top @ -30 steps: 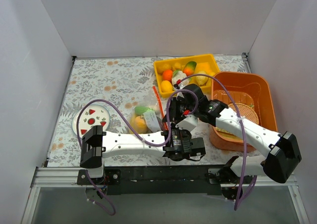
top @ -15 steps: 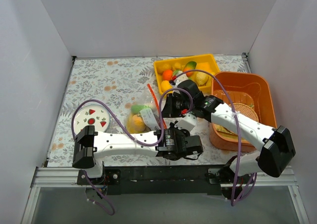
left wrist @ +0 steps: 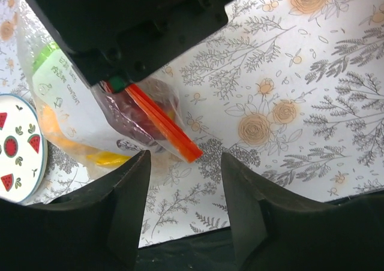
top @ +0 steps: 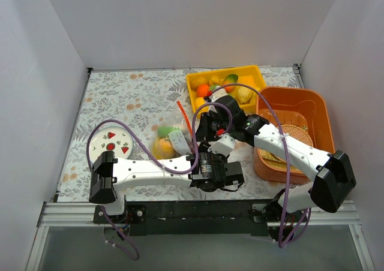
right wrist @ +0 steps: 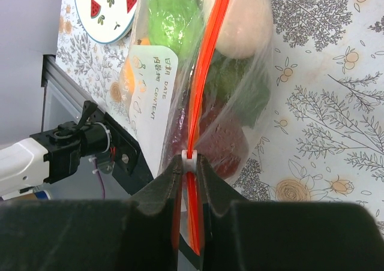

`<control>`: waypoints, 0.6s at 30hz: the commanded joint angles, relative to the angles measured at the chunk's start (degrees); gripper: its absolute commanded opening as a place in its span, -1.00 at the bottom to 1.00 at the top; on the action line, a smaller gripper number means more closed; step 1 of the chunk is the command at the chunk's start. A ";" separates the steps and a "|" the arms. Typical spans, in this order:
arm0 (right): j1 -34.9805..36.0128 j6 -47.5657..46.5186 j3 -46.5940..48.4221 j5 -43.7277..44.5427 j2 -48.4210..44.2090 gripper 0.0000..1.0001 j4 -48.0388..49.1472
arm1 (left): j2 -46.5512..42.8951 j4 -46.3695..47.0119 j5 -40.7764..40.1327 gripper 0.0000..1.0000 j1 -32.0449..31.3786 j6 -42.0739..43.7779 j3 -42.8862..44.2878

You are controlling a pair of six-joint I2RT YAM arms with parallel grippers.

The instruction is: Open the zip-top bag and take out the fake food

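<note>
The zip-top bag [top: 170, 140] is held up over the flowered cloth, its red-orange zip strip [top: 185, 117] slanting upward. Inside it shows fake food: a green piece [right wrist: 173, 8], a white oblong piece [right wrist: 243, 20], dark red fruit [right wrist: 223, 142] and an orange piece [left wrist: 55, 127]. My right gripper [right wrist: 191, 164] is shut on the white slider [right wrist: 190, 159] of the zip strip [right wrist: 207, 61]. My left gripper [left wrist: 183, 163] is open just below the strip's end [left wrist: 163, 126], with nothing between its fingers. In the top view the left gripper [top: 201, 154] sits right under the right gripper [top: 201, 130].
A yellow tray [top: 256, 78] of loose toy food stands at the back. To the right is an orange tub [top: 321, 121] with a woven item inside. A white plate [top: 110, 141] with watermelon prints lies at the left. White walls close in three sides.
My left gripper has opened and let go of the bag's corner. The right gripper has shifted slightly left along the zip strip, and the bag has moved left with it.
</note>
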 commanded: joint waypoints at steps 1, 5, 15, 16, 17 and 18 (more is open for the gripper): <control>0.28 0.63 2.57 -1.05 -0.84 -0.97 0.46 | 0.46 0.04 -4.20 0.01 1.15 0.90 2.56; 0.36 1.76 3.01 -2.10 -0.84 -0.97 0.54 | 0.90 1.89 -4.64 0.15 1.32 3.45 3.00; 0.28 3.70 3.45 -4.91 -1.54 -0.97 0.81 | 4.50 -2.59 -7.80 -0.03 2.20 0.91 4.41; 0.28 3.88 3.36 -5.00 -1.63 -0.97 0.72 | 4.68 -2.85 -7.89 -0.08 2.29 0.91 4.50; 0.28 3.97 3.45 -5.01 -1.63 -0.97 0.72 | 4.77 -3.03 -8.15 -0.10 2.29 0.73 4.41; 0.28 3.97 3.53 -4.92 -1.72 -0.97 0.54 | 4.85 -3.29 -8.33 -0.13 2.29 0.47 4.50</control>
